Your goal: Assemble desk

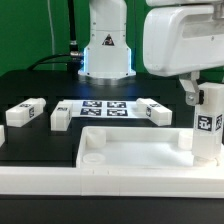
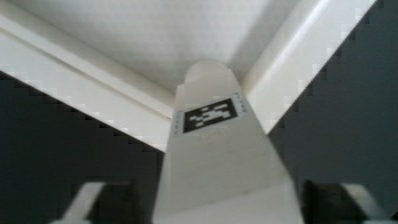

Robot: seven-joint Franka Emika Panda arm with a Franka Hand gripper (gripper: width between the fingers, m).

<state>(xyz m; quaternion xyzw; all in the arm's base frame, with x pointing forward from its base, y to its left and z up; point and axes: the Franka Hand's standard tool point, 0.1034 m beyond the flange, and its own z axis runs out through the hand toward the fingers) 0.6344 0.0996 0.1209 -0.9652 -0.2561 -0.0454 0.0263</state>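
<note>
Right now your fingers [image 1: 189,93] are closing on a desk leg [image 1: 207,125] that stands upright at the right edge of the exterior view with its tag facing the camera. The wrist view shows their placement: one finger sits on each side of the leg, and its far end points into a corner of the tabletop [image 1: 130,160] where two rim walls meet. The tabletop lies on the table [image 1: 40,135] across the lower part of the exterior view, open side up, with two round corner sockets [image 1: 92,155] plainly bare at its left end. Three other legs [image 1: 27,112] lie loose on the table behind it, flanking the marker board [image 1: 103,108] at mid-frame.

By my reading, you are seating the first leg in the tabletop's right-hand corner. Whether its end has entered a socket there you cannot tell, since the leg hides that spot in both views. The next move calls for keeping the leg plumb and centred on the socket, then pressing straight down, perhaps with a twist. A tilted leg would likely catch on the rim.
</note>
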